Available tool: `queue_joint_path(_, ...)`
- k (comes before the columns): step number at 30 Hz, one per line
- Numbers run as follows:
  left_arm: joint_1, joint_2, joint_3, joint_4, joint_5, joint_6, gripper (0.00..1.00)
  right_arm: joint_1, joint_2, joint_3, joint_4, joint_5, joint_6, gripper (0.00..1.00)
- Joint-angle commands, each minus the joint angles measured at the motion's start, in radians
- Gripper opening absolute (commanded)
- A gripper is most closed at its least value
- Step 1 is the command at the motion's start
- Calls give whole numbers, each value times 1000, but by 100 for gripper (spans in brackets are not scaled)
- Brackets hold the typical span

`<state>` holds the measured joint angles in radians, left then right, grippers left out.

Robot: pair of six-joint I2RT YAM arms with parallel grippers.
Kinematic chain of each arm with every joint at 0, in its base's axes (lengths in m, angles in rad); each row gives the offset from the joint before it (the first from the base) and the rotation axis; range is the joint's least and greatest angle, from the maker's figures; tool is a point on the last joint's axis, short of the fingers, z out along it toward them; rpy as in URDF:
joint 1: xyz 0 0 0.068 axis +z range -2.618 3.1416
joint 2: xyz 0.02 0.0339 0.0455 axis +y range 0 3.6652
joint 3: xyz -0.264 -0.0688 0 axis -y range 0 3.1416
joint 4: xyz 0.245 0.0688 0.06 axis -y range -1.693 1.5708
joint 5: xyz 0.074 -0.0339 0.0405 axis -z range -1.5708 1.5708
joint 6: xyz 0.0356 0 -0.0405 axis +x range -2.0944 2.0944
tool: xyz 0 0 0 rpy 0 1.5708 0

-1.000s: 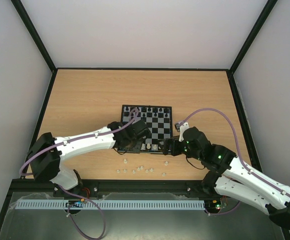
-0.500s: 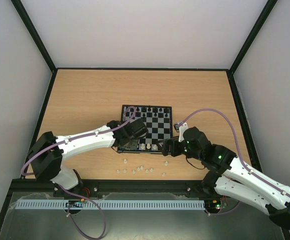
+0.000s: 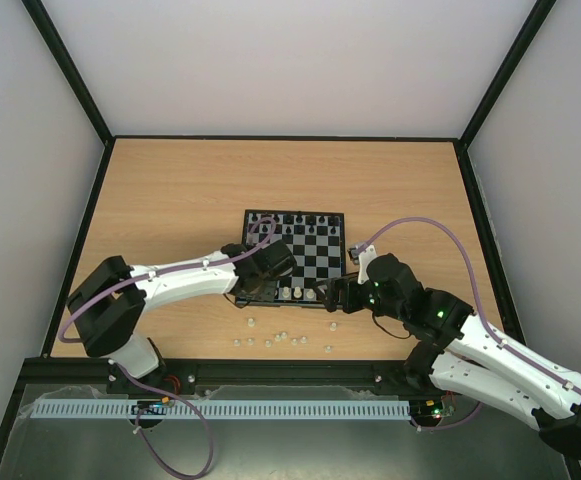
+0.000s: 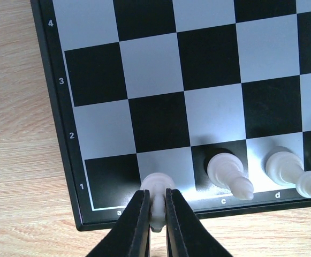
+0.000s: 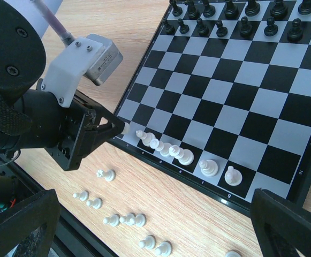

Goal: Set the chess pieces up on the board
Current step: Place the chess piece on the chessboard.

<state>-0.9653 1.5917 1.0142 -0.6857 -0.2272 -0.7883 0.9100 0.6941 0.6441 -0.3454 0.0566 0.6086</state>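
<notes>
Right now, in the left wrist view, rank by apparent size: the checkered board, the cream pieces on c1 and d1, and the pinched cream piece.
1. Black-and-grey checkered board.
2. Cream piece on c1 and cream piece on d1: alike, unranked.
3. Pinched cream piece in the left hand: partly hidden, unsure.

Your left arm (image 3: 185, 278) and right arm (image 3: 505, 358) had white shells over bulky black joints, and small dark screws dotted those shells. A lilac cable (image 3: 420, 224) arched off the right arm. A matching left cable (image 3: 68, 325) looped by the left arm's black shoulder. Your right arm's black wrist showed small green lights (image 3: 438, 313). The left fingers (image 4: 136, 230) were slim matte-black wedges that narrowed to thin tips. Behind them sat a white angular bracket (image 5: 64, 72) that carried a grey camera box (image 5: 101, 53). The right fingers (image 5: 16, 225) were broad, black and grainy on the surface.
</notes>
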Motion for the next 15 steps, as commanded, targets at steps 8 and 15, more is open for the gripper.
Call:
queue_joint_path(8,5,39,-9,19,31,3,8,-2,-1,-11,11,-2,-13,98)
queue_joint_path(15,5,54,-4,14,28,4,11,-2,-2,-11,12,-5,-12,98)
